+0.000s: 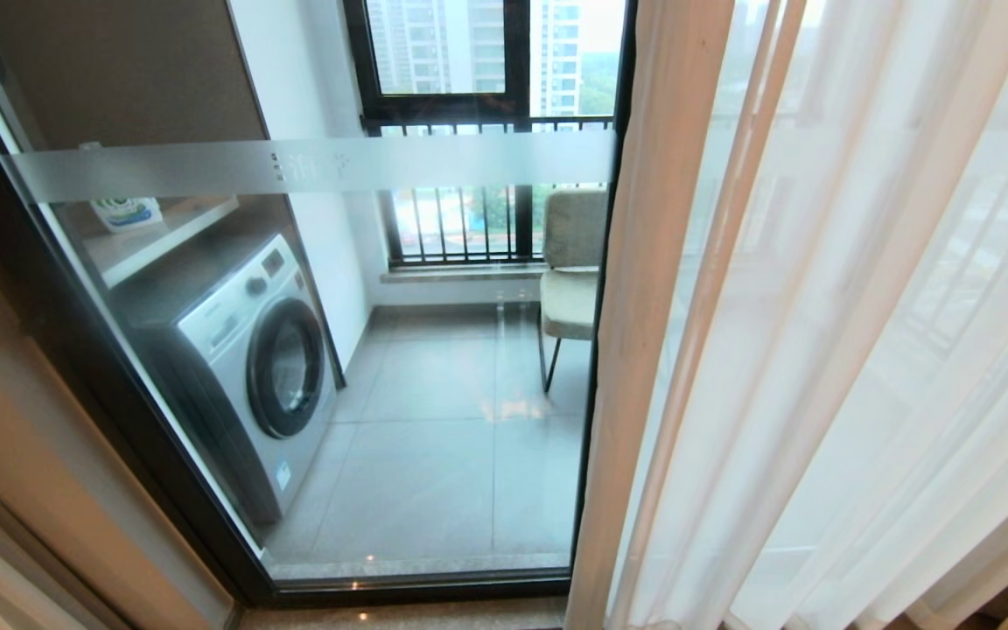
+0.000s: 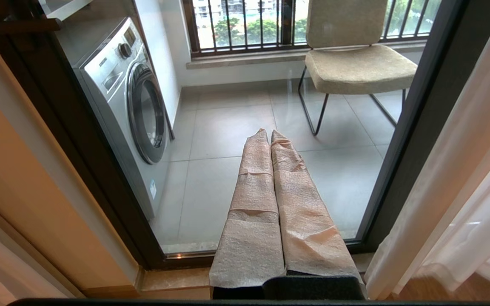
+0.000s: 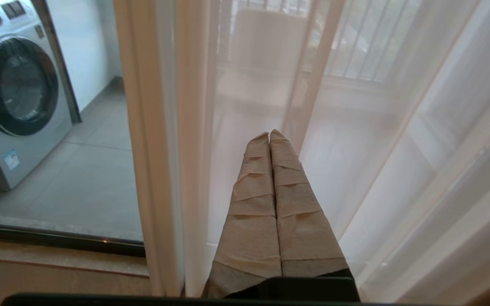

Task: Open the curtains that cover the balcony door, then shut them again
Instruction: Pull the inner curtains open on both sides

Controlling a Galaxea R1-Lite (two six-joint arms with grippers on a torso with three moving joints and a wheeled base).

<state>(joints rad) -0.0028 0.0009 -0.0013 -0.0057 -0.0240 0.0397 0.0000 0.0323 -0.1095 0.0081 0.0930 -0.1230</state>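
The curtains (image 1: 828,332), thin white see-through cloth with a cream hemmed edge, hang over the right half of the balcony door (image 1: 311,166), whose left glass pane with its frosted strip stands uncovered. Neither arm shows in the head view. My left gripper (image 2: 269,132), its fingers wrapped in tan tape, is shut and empty, pointing at the bare glass beside the black frame post (image 2: 402,148). My right gripper (image 3: 269,134) is shut and empty too, its tips close in front of the sheer curtains (image 3: 355,127), just right of their hemmed edge (image 3: 151,148).
Behind the glass stand a silver washing machine (image 1: 250,359) at the left and a beige chair (image 1: 571,271) near a black-railed window (image 1: 486,122). A stone threshold (image 2: 172,280) runs along the door's foot. A tan wall edge (image 1: 23,420) borders the left.
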